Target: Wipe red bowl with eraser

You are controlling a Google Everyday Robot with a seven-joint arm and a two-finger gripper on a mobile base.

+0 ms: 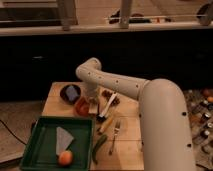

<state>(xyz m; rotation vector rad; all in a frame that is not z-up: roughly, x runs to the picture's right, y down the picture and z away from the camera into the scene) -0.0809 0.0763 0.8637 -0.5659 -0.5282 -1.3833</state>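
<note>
One arm is all we have here, and our gripper [93,104] sits low at centre-left of the frame, right at the near rim of the red bowl [82,106]. The eraser [94,108] shows as a small tan block just under it, touching the bowl's right edge. We cannot tell whether the jaws are closed on it.

We judge the main risk to be pushing sideways on the rim: the shallow bowl could slide across the tabletop [127,145] toward the dark bowl [70,93] or the green tray [45,137]. A loose eraser might also slip out.

Our arm reaches from the lower right, bends at the elbow and drops steeply.
</note>
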